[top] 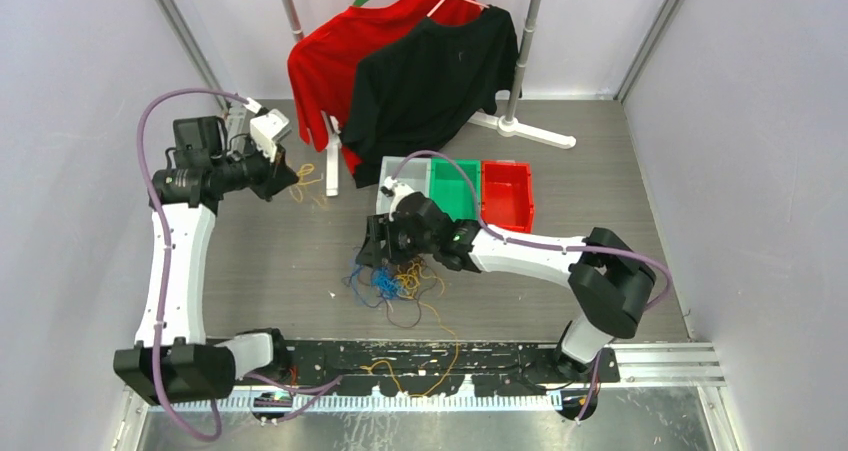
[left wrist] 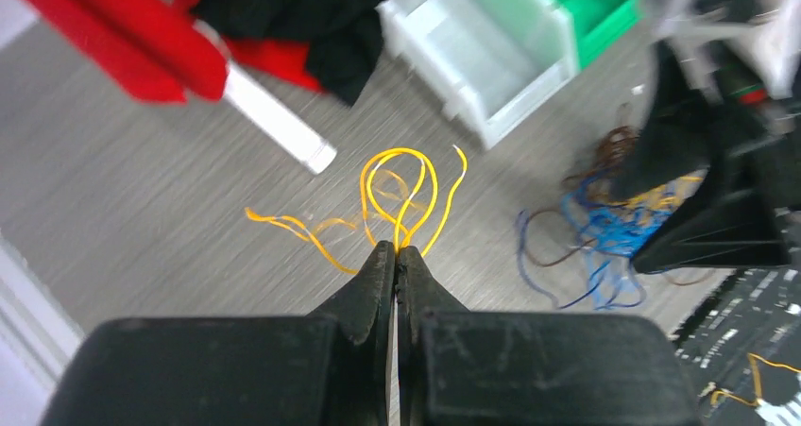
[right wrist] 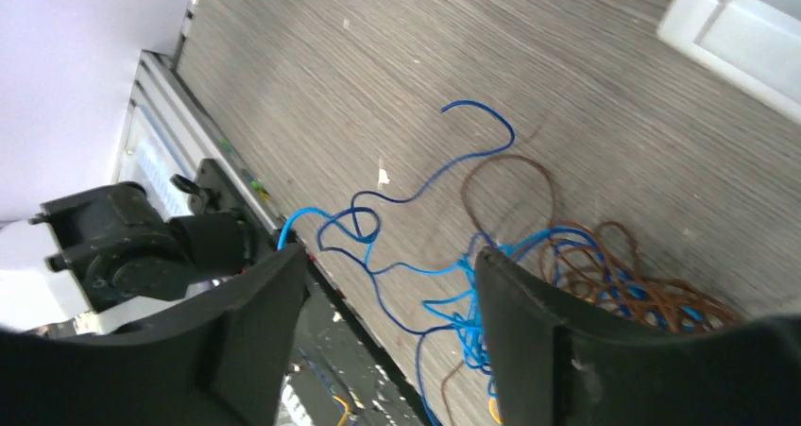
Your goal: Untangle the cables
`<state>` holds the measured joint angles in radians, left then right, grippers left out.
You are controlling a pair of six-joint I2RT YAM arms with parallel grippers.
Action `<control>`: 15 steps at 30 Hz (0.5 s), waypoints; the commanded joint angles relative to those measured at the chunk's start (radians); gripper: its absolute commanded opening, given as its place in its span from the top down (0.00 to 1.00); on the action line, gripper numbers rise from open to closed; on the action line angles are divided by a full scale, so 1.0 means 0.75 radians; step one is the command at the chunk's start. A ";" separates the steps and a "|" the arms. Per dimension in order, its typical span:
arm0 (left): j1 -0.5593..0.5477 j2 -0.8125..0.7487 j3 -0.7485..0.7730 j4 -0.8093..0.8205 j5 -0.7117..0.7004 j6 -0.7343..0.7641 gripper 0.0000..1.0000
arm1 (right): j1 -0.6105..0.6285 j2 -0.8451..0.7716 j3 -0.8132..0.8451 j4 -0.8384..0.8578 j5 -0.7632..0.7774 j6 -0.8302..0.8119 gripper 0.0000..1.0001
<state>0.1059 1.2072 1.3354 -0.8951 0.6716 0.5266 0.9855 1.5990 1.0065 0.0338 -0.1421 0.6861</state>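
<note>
The surface (top: 600,171) is matt grey wood-grain laminate. The cables (top: 388,285) look smooth and plastic-coated. The green bin (top: 455,186) is glossy plastic, the black shirt (top: 430,81) matt cloth.

Both arms are built alike.

- Left arm (top: 176,261): long links are shelled in white; joints and motor housings are finished in matt black. A chunky black block (top: 175,369) is fitted at the shoulder end.
- Right arm (top: 520,255): same white/black split, with a bulky black elbow housing (top: 612,289).
- A lilac hose (top: 148,131) is run outside the shells along each arm.
- Left fingers (left wrist: 373,289): black, wedge-shaped and tapered to thin tips, carried on a wide black body.
- Right fingers (right wrist: 538,322): black, wedge-shaped and tapered to narrow tips.
- A small green light (top: 457,239) is seen at the right wrist.
</note>
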 commanded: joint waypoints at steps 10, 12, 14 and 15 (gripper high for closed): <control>-0.363 -0.177 0.213 -0.216 0.208 -0.081 1.00 | -0.103 -0.290 0.201 -0.058 -0.304 -0.374 0.00; -0.408 -0.173 0.248 -0.229 0.234 -0.102 1.00 | -0.107 -0.313 0.182 -0.034 -0.398 -0.424 0.00; -0.439 -0.170 0.267 -0.233 0.264 -0.126 1.00 | -0.108 -0.338 0.159 0.010 -0.470 -0.444 0.00; -0.449 -0.168 0.273 -0.234 0.278 -0.138 1.00 | -0.108 -0.353 0.144 0.043 -0.499 -0.447 0.00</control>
<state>-0.1970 1.0943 1.4879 -1.0531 0.8116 0.4747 0.8993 1.3727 1.1240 -0.0063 -0.3603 0.4408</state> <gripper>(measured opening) 0.009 0.998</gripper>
